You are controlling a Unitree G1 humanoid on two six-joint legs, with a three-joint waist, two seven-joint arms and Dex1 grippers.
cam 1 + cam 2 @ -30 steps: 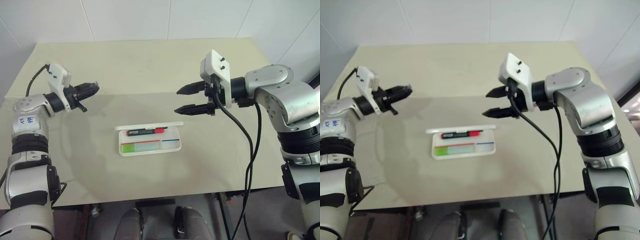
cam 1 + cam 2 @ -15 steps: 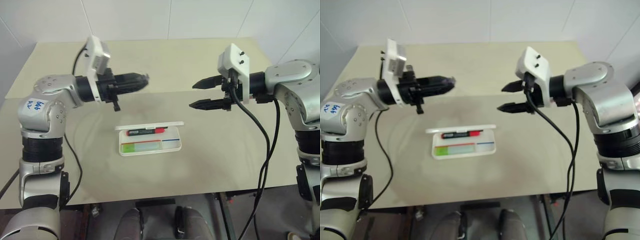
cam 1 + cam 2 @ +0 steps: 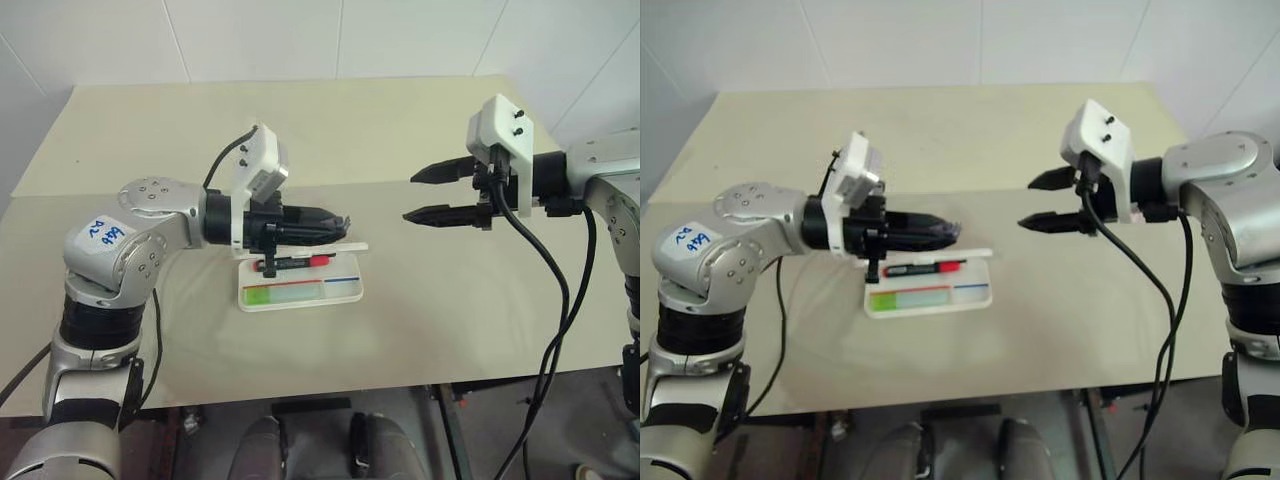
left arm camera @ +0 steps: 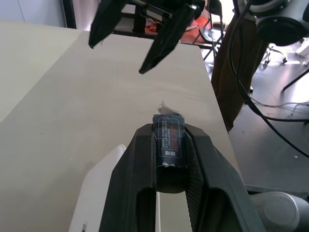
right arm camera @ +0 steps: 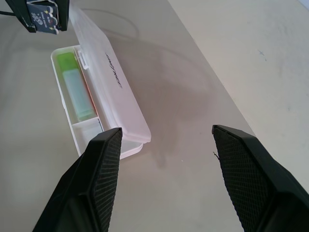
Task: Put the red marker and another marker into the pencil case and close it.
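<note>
Left eye view: the left arm bends at the elbow and reaches across toward the robot's right, its left gripper (image 3: 335, 222) roughly level above the back edge of the pencil case (image 3: 300, 281). In the left wrist view its fingers (image 4: 133, 183) are pressed against a small dark labelled object (image 4: 168, 142) held between them. The right arm extends inward from the right; the right gripper (image 3: 432, 195) hangs above the table (image 3: 420, 310), fingers spread, empty. The pencil case lies open on the table, lid raised, with the red marker (image 3: 292, 264) and another marker (image 3: 283, 294) inside.
</note>
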